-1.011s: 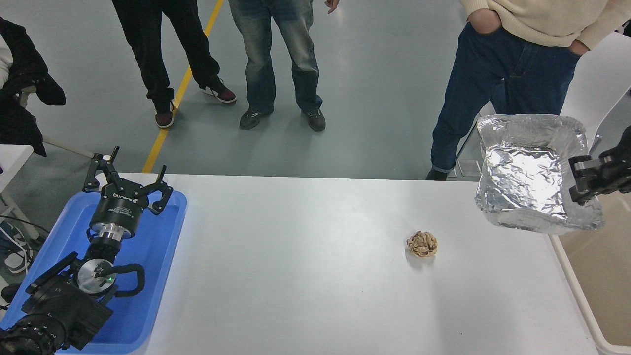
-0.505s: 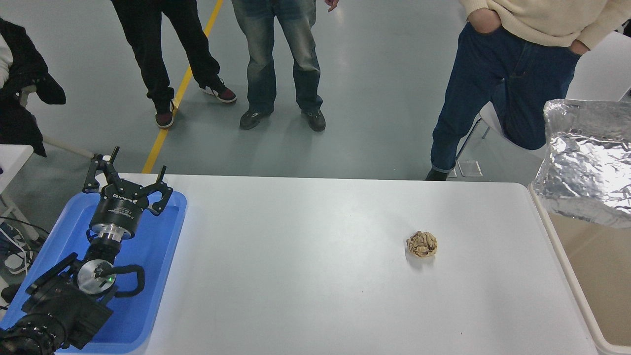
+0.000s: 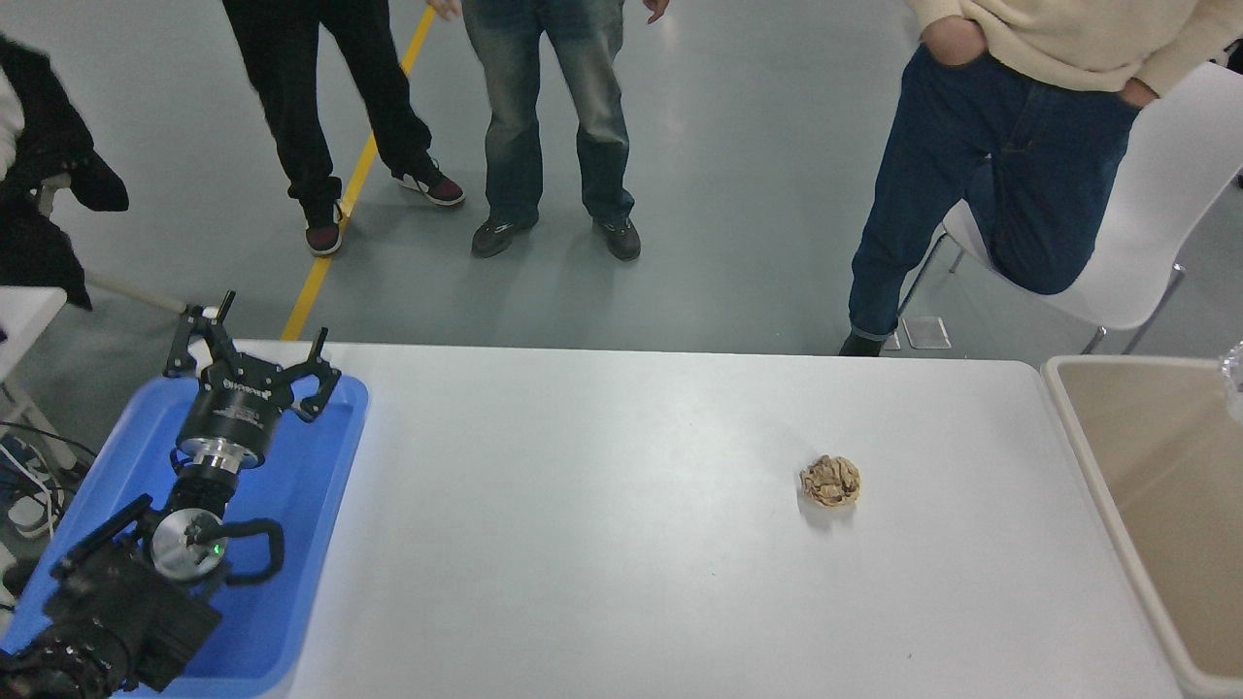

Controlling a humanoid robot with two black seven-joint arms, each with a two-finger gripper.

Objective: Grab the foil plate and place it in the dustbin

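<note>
Only a thin silver sliver of the foil plate (image 3: 1235, 374) shows at the picture's right edge, above the dustbin; the rest is out of view. The dustbin (image 3: 1073, 427) is a large beige bin with a thick rim and tan inside, standing against the table's right end. My right arm and gripper are out of view past the right edge. My left gripper (image 3: 248, 357) is open and empty, parked over the blue tray at the lower left.
A small crumpled brown paper ball (image 3: 830, 481) lies on the white table (image 3: 602, 524) right of centre. The blue tray (image 3: 291, 544) lies at the left end. Several people stand beyond the far edge, one leaning on a white chair (image 3: 1136, 243).
The foil plate and my right gripper have moved right, out over the dustbin and almost fully out of the picture. The left arm and paper ball have not moved.
</note>
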